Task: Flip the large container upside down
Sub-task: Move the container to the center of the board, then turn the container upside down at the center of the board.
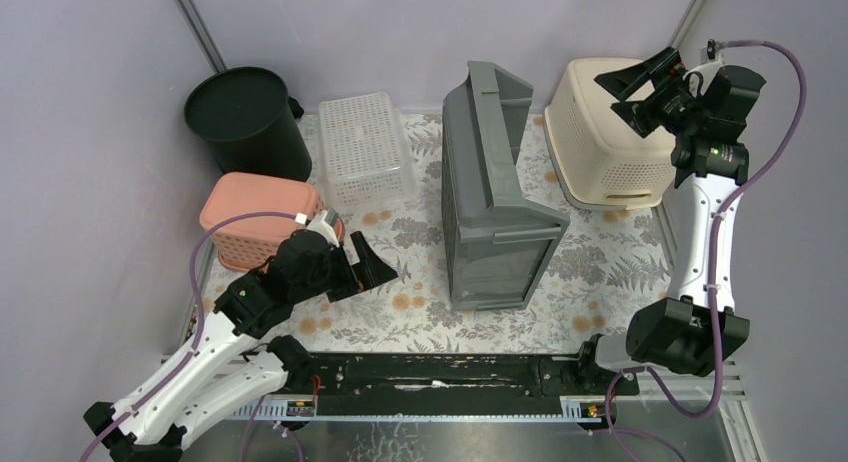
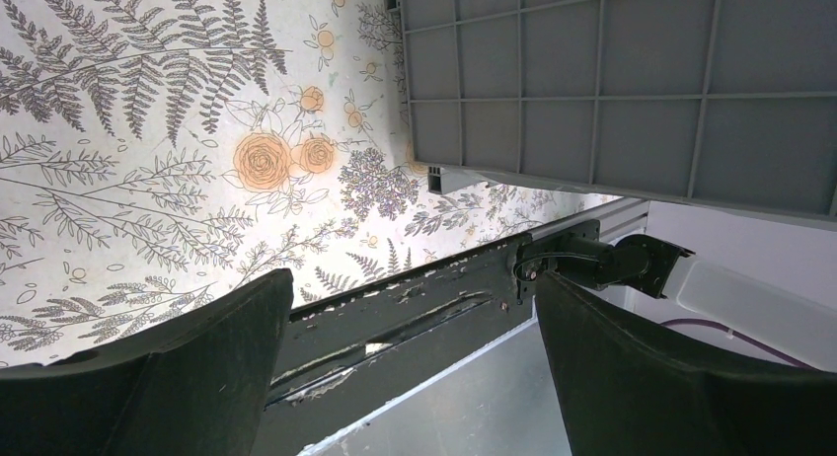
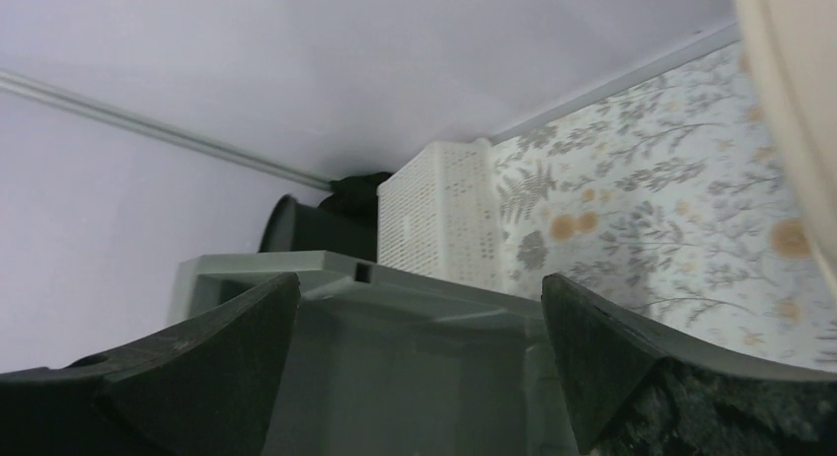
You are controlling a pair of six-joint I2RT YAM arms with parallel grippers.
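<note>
Seemingly five containers [image 1: 245, 117] [image 1: 365, 152] [image 1: 258, 217] [image 1: 495, 197] [image 1: 600, 132], two grippers [image 1: 362, 280] [image 1: 632, 94]

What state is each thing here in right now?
large grey container: standing on its side, not yet upside down
beige basket: upside down
white basket: looks upside down
pink basket: looks upside down
black bin: which way up, cannot tell
left gripper: open, empty
right gripper: open, empty

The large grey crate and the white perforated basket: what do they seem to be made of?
The large grey crate looks like rigid moulded plastic with a matte finish; its ribbed grid walls suggest this. The white perforated basket seems to be thinner plastic, perhaps slightly translucent, with regular small holes.
</note>
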